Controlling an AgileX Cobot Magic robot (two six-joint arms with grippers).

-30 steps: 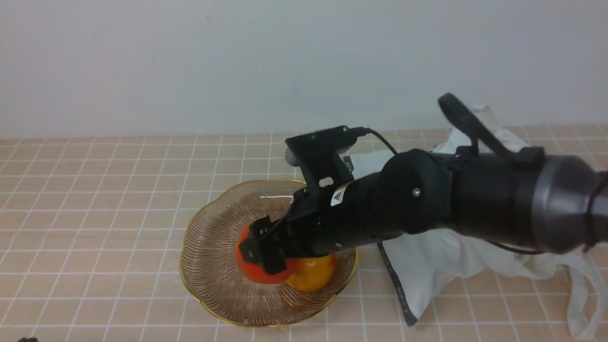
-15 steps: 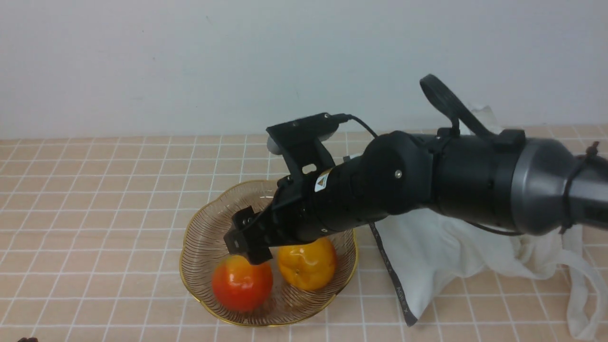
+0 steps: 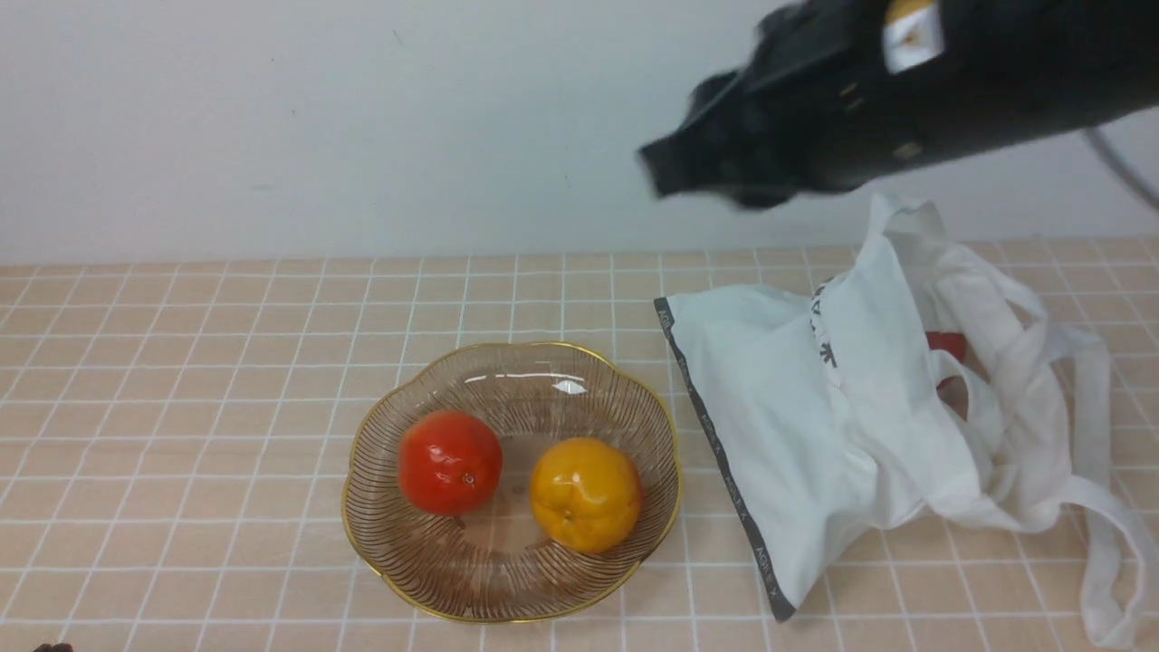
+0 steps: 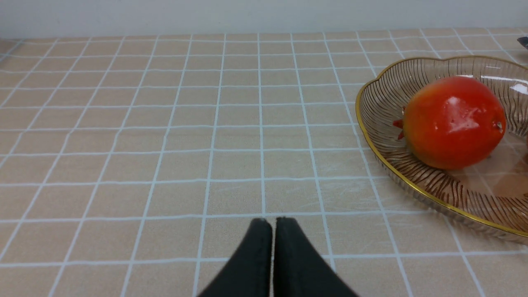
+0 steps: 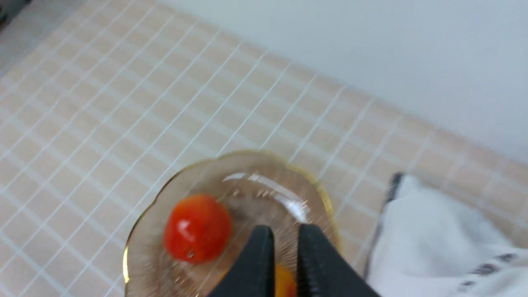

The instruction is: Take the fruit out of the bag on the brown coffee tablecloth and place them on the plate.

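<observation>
**Right gripper hanging empty above the plated fruit**

The right gripper [image 5: 286,231] is hanging high in the air, its fingers parted only narrowly and gripping nothing. Well below it, the plate [image 3: 398,552] is resting on the brown coffee tablecloth [image 3: 181,362], carrying the red-orange fruit [image 3: 450,463] and the yellow-orange fruit [image 3: 585,494] side by side, just apart. Also below it, beside the plate, the bag [image 3: 788,426] is lying crumpled. The left gripper [image 4: 268,225] is sitting low over the tablecloth, fingers pressed together and empty, with the plate's rim near it.
</observation>
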